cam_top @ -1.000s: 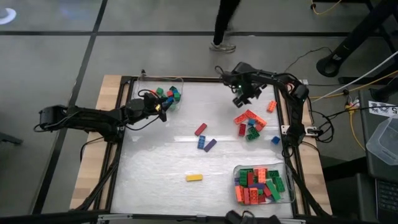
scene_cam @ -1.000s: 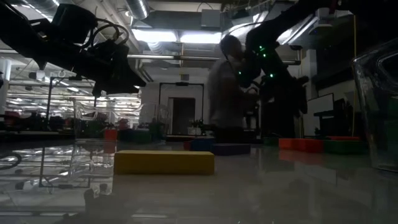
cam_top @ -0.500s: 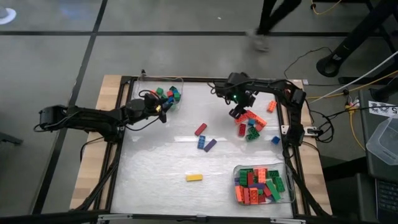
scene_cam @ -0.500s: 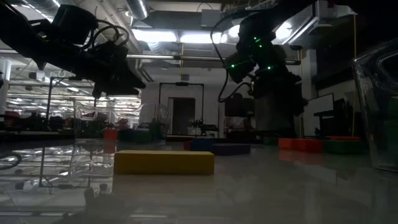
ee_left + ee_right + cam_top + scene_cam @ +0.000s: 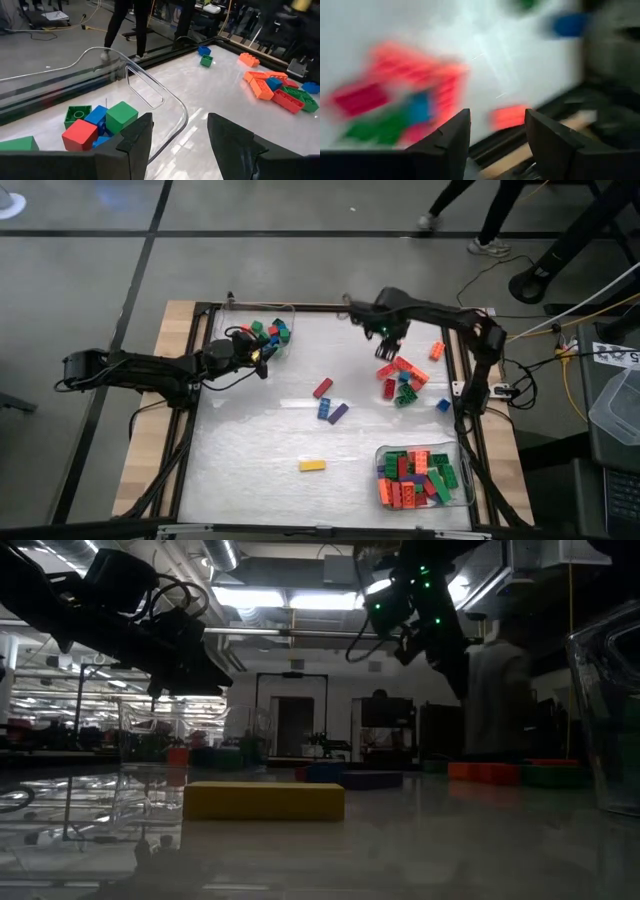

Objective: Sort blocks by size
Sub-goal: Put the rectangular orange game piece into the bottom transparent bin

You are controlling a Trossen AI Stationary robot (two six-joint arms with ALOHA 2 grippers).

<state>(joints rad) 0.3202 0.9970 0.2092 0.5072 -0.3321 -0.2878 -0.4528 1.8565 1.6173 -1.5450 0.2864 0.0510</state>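
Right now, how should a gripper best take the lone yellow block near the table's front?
Probably from straight above, fingers across the two long sides of the yellow block. It lies flat, a long rectangle with bare table all round, so its narrow width suits the jaws and nothing blocks the descent.

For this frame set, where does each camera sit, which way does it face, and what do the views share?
High: overhead, straight down; both arms, left gripper, right gripper.
Low: table height, level across; yellow block, arms overhead.
Left wrist: past its open gripper over the clear tray.
Right wrist: past its open gripper, blurred.
Shared: the loose block pile.
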